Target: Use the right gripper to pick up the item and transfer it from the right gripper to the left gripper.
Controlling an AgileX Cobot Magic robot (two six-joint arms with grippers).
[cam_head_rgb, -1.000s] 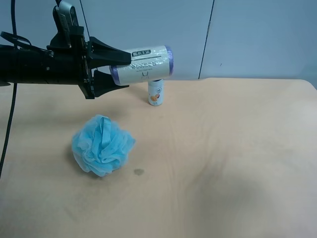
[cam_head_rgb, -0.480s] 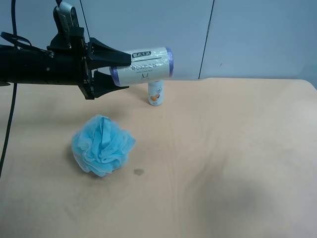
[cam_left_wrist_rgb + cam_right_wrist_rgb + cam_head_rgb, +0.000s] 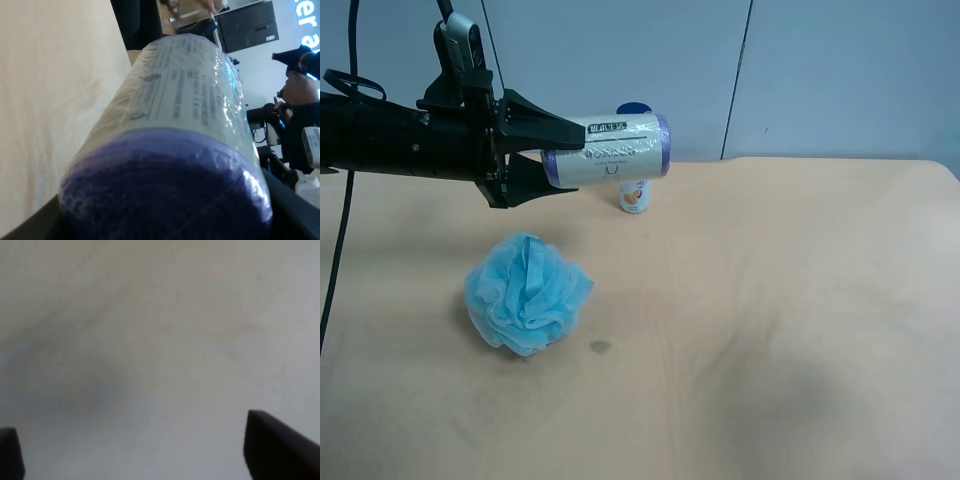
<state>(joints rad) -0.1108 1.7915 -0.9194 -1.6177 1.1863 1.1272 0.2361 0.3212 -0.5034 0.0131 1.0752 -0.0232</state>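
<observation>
**Item:** short stubby roll with a cream printed label under clear wrap and lavender-purple ends. We find it lying level in the air above the worktop's far edge, left of centre. One end is clamped in the closed jaws of the left gripper, which is black and two-fingered with a grey-silver module on top.

**Partly hidden behind it:** slim white bottle with navy cap, upright on the beige worktop.

**Towards the left edge:** fluffy light-blue bath pouf.

**Right gripper:** we see its black fingertips spread apart, with nothing between them.
</observation>
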